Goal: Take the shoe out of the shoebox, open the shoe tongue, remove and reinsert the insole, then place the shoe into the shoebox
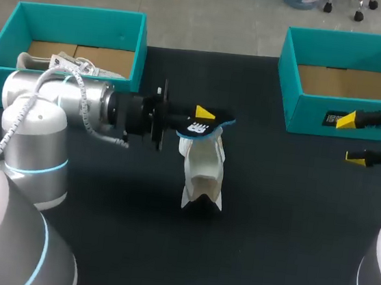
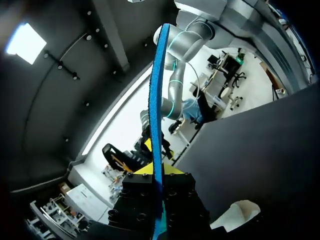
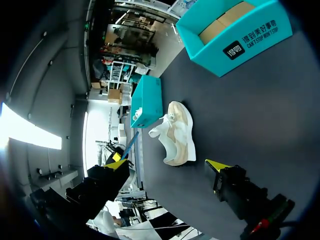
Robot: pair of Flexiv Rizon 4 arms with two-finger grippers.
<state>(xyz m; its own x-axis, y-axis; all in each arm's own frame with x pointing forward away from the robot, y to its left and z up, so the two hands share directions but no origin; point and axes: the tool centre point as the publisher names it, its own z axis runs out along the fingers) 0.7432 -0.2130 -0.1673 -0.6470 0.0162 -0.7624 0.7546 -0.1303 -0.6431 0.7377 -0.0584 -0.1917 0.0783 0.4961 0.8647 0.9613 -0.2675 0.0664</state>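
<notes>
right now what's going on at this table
The left gripper is shut on the blue-edged insole and holds it just above the white shoe. The shoe sits on the dark table, between the left shoebox and the right shoebox. So the insole is out and not yet back in. The right gripper is open and holds nothing, in front of the right shoebox.

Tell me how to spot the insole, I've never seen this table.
On the black table a white shoe sits in the middle. Just over it the left gripper pinches the insole: thin, flat and dark with a bright blue edge, the only thing held off the table.
</notes>
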